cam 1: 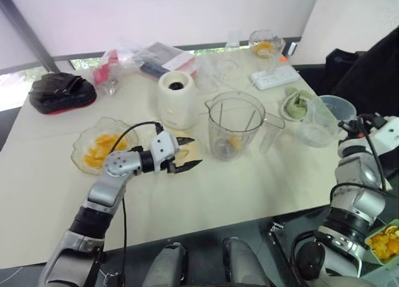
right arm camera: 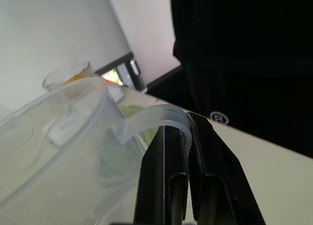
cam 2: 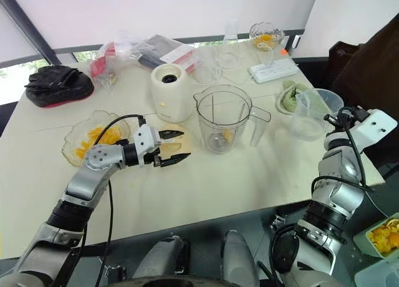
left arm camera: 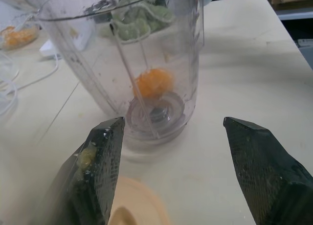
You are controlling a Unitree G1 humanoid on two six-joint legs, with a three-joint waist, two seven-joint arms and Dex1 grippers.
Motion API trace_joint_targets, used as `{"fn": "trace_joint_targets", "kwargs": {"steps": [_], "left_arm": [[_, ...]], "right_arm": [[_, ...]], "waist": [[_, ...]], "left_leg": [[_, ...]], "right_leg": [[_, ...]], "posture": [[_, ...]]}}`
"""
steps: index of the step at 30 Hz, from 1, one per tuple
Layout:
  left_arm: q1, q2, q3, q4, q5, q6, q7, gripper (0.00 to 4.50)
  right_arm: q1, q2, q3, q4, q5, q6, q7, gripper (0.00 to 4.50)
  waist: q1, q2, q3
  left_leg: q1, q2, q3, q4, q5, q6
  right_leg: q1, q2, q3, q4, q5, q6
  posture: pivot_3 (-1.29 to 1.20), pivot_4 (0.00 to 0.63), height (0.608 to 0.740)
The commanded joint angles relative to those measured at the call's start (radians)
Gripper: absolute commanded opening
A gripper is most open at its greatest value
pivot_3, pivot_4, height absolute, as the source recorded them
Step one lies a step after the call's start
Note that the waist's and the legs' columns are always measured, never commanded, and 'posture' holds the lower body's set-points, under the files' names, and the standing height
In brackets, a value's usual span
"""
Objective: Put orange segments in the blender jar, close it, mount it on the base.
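**Left gripper open beside the jar, one segment inside**

Your left gripper [cam 1: 192, 152] hovers low over the table [cam 1: 249, 193], just left of the blender jar [cam 1: 234, 121], with its jaws spread wide and nothing between them. One of its fingers [left arm camera: 105, 176] carries a yellowish smear on the pad. Directly under that gripper lies a cream lid [left arm camera: 137, 208], flat on the table and near the foot of the jar.

The jar stands upright and uncovered at mid-table. A single orange segment [left arm camera: 153, 83] sits at its bottom, next to the blade hub. The blender base [cam 1: 176, 100] stands just to the far left of the jar – the two are close but apart, so the jar is not mounted.

The remaining orange segments [cam 1: 100, 151] are in the glass bowl [cam 1: 78, 143] to the left of your left gripper.

Your right gripper [right arm camera: 185, 128] is at the right edge of the table, jaws pressed together on the thin handle of a clear plastic jug [right arm camera: 54, 137].

Further back you have a power strip [cam 1: 274, 78] – and a black bag [cam 1: 61, 92] at the far left corner.
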Motion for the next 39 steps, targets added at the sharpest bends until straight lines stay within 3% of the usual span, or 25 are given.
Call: {"fn": "trace_joint_targets", "kwargs": {"steps": [1, 20, 23, 30, 39], "left_arm": [[0.016, 0.018, 0.021, -0.034, 0.004, -0.032, 0.005, 3.34], [0.073, 0.058, 0.034, -0.069, 0.000, -0.043, 0.031, 3.34], [0.077, 0.060, 0.034, -0.073, 0.000, -0.042, 0.033, 3.34], [0.075, 0.062, 0.029, -0.075, 0.002, -0.044, 0.033, 3.34], [0.067, 0.053, 0.019, -0.068, 0.005, -0.048, 0.036, 3.34]], "right_arm": [[-0.010, 0.008, 0.015, 0.060, 0.019, -0.114, -0.014, 0.09], [-0.009, -0.018, 0.105, 0.336, 0.017, -0.330, -0.038, 0.09], [0.001, -0.020, 0.115, 0.342, 0.020, -0.337, -0.035, 0.90], [0.038, -0.029, 0.143, 0.338, -0.001, -0.329, -0.059, 4.43], [0.119, -0.027, 0.163, 0.274, -0.002, -0.307, -0.089, 4.43]], "waist": [[0.000, 0.000, 0.000], [0.003, 0.001, 0.000], [0.002, 0.001, 0.000], [0.003, 0.001, 0.000], [0.003, 0.001, 0.000]], "left_leg": [[0.000, 0.000, 0.000, 0.000, 0.000, 0.000], [0.000, 0.000, 0.000, 0.000, 0.000, 0.000], [0.000, 0.000, 0.000, 0.000, 0.000, 0.000], [0.000, 0.000, 0.000, 0.000, 0.000, 0.000], [0.000, 0.000, 0.000, 0.000, 0.000, 0.000]], "right_leg": [[0.000, 0.000, 0.000, 0.000, 0.000, 0.000], [0.000, -0.001, 0.000, 0.000, 0.000, 0.000], [0.000, 0.000, 0.000, 0.000, 0.000, 0.000], [0.000, 0.000, 0.000, 0.000, 0.000, 0.000], [0.000, 0.000, 0.000, 0.000, 0.000, 0.000]], "posture": [[0.00, 0.150, 0.740], [0.00, 0.150, 0.740], [0.00, 0.150, 0.740], [0.00, 0.150, 0.740], [0.00, 0.150, 0.740]]}}
